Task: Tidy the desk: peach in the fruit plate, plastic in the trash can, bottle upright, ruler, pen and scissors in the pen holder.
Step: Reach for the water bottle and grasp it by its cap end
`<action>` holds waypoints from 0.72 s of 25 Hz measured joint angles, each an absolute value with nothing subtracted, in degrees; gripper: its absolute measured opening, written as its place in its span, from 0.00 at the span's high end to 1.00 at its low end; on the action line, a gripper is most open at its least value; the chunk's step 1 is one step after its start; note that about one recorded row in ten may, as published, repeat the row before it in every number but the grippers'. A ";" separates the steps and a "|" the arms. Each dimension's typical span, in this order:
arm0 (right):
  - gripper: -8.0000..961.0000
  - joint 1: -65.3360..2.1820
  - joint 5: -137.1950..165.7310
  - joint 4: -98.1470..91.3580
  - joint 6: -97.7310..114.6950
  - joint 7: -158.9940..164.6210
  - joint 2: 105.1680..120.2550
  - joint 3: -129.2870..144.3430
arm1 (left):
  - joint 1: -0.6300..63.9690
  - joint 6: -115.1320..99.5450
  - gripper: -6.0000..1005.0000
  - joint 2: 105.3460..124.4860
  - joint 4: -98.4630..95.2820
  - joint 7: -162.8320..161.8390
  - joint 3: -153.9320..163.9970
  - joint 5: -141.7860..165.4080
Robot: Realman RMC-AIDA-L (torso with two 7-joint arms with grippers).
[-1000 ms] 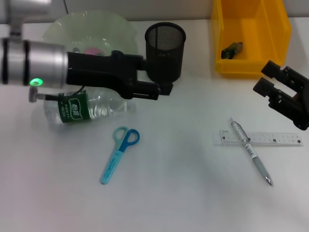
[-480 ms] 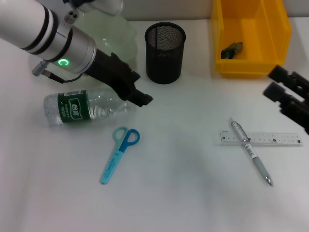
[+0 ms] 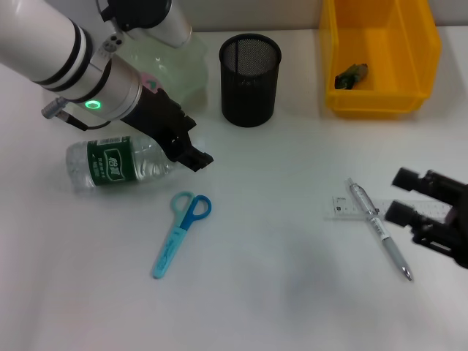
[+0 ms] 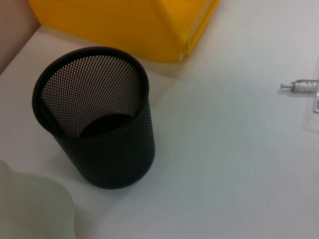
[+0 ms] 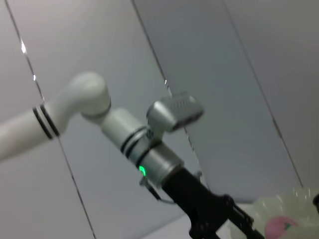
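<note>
I've swung L end effector, fingers wide apart w/ nothing held, down beside the toppled clear green-labelled plastic bottle on the counter, R end effector open over the transparent ruler; bottle-righting looks next.

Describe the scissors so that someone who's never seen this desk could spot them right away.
Start at the black mesh pen holder near the back of the white desk. Come forward and left, past the plastic bottle lying on its side. The scissors lie flat just in front of it, the only blue item: light blue with one darker handle ring.
</note>
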State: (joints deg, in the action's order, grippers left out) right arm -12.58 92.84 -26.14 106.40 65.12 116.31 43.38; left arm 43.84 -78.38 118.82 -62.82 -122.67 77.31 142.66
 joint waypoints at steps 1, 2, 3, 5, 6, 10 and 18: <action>0.33 -12.74 93.39 -26.68 105.75 65.13 116.62 43.44 | 43.98 -78.40 0.28 118.82 -62.81 -122.67 77.32 142.72; 0.33 -12.91 93.83 -27.25 104.97 65.14 116.92 43.55 | 43.98 -78.40 0.28 118.82 -62.81 -122.67 77.32 142.72; 0.33 -13.10 94.19 -27.75 104.06 65.27 117.11 43.68 | 44.13 -78.47 0.28 118.82 -62.78 -122.68 77.41 142.79; 0.33 -13.59 95.17 -28.49 102.53 65.59 117.37 43.78 | 44.57 -78.45 0.28 118.82 -62.69 -122.78 78.40 142.86; 0.33 -13.97 96.06 -28.71 101.91 65.64 117.48 43.71 | 44.69 -78.41 0.28 118.82 -62.69 -122.83 78.71 142.87; 0.33 -15.14 97.41 -28.67 100.96 65.71 117.60 43.80 | 44.97 -78.35 0.28 118.86 -62.69 -123.07 79.78 142.90; 0.33 -17.24 98.60 -28.32 100.48 65.71 118.58 43.89 | 45.88 -77.22 0.29 119.08 -62.77 -123.18 83.09 143.42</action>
